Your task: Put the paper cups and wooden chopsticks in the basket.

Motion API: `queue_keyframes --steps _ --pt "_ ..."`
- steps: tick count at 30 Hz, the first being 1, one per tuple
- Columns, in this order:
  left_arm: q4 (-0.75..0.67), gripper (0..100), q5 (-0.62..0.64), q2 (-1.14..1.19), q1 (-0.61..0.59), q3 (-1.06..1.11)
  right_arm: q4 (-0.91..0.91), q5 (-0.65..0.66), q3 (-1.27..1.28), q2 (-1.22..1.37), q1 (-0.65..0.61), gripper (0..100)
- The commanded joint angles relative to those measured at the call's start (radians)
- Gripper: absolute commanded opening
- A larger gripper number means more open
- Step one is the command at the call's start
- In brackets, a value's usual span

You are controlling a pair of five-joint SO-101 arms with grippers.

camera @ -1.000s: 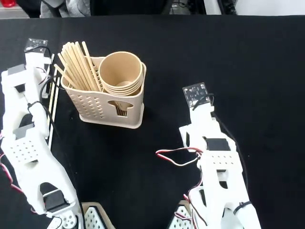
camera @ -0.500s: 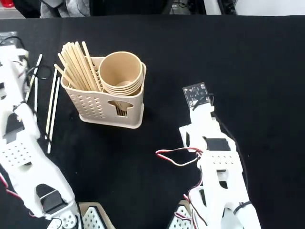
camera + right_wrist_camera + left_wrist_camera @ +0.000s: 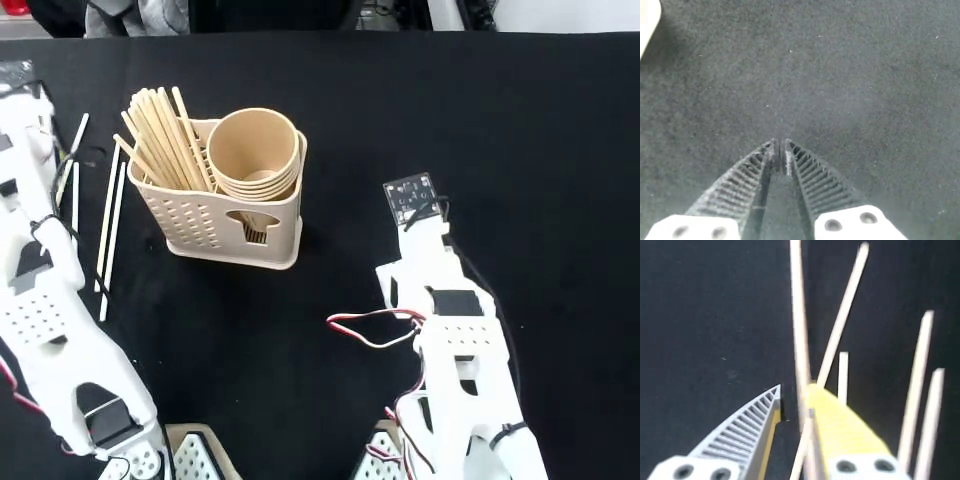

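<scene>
Pale wooden chopsticks (image 3: 160, 135) are leaning at nine o'clock of tan paper cups (image 3: 253, 150) inside the beige perforated basket (image 3: 225, 225); left gripper (image 3: 795, 387) is opening over loose chopsticks (image 3: 799, 315), right gripper (image 3: 779, 144) is sitting closed, empty.

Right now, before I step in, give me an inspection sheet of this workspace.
Surface: black cloth, flat.
Job's things: basket holds stacked cups and a chopstick bundle; several loose chopsticks lie beside it.
Clutter: nothing seen.
Grippers: left gripper over the loose chopsticks; right gripper over bare cloth, jaws shut.
Cables: red-white cable loops off the right arm.
Surroundings: dim items behind the table, unclear.
</scene>
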Motion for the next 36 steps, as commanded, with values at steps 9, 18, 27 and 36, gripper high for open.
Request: queue_keyframes --steps 9,18,27,36 --pt "0.052 14 -0.129 0.175 0.008 -0.260 -0.014 0.008 -0.010 -0.005 0.014 2.8" --pt "0.087 16 -0.161 0.233 0.001 -0.306 -0.014 0.008 -0.010 -0.005 0.014 2.8" --pt "0.158 3 -0.270 0.307 -0.012 -0.317 -0.014 0.008 -0.010 -0.005 0.015 2.8" --pt "0.446 3 -0.275 0.316 -0.065 -0.481 -0.014 0.008 -0.010 -0.005 0.014 2.8"
